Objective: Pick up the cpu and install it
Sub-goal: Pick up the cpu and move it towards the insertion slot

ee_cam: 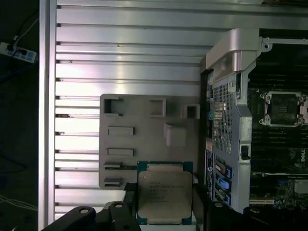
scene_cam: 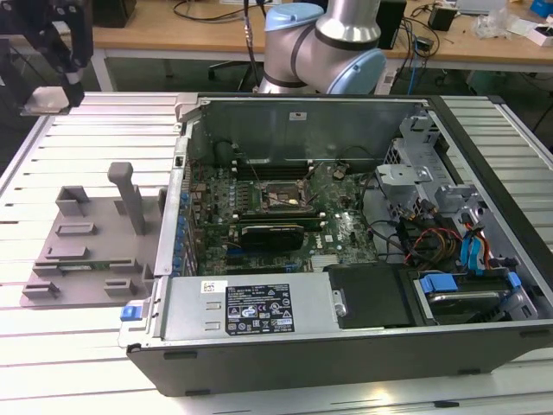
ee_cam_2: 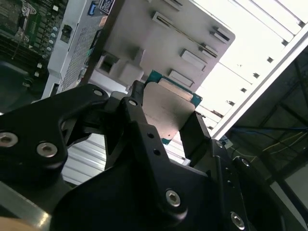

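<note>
Bright room light; slatted table [ee_cam_2: 257, 50] glares white in second wrist view, claw [ee_cam_2: 166, 106] silhouetted

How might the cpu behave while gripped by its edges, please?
Probably stiff: the cpu is a flat chip with a metal top. Thin and seemingly light, it might tilt or slip, since the gripper pinches only two edges.

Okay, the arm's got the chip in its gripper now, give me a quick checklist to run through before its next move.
1. Small square silvery-topped cpu clamped between the gripper fingers: ok.
2. Cpu held clear of the grey plastic tray: ok.
3. Dark metal computer case open, green motherboard exposed: ok.
4. Black socket frame open and empty: cannot tell.
5. Cpu orientation matched to the socket: cannot tell.
</note>
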### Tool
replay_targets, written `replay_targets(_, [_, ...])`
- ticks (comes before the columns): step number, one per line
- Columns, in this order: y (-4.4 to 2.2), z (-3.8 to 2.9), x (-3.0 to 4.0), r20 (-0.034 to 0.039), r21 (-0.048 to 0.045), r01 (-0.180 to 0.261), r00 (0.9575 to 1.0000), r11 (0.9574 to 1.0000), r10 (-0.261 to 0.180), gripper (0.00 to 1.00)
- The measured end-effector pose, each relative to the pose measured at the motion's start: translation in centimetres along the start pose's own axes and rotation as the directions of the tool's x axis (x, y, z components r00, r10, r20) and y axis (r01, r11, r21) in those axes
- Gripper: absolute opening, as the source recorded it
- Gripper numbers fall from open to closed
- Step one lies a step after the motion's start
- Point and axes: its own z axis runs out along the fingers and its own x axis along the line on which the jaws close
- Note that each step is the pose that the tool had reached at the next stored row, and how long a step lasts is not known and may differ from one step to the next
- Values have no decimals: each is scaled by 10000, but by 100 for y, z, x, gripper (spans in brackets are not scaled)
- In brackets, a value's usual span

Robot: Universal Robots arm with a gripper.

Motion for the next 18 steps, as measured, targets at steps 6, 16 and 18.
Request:
replay_targets(6, [0, 65, -72, 0, -1, 0, 10000, 10000, 0, 55])
replay_targets(16, [-1, 187, -203, 0, -1, -1, 10000, 10000, 1, 55])
replay_targets(18, [-1, 210, -245, -1, -1, 0, 10000, 10000, 0, 55])
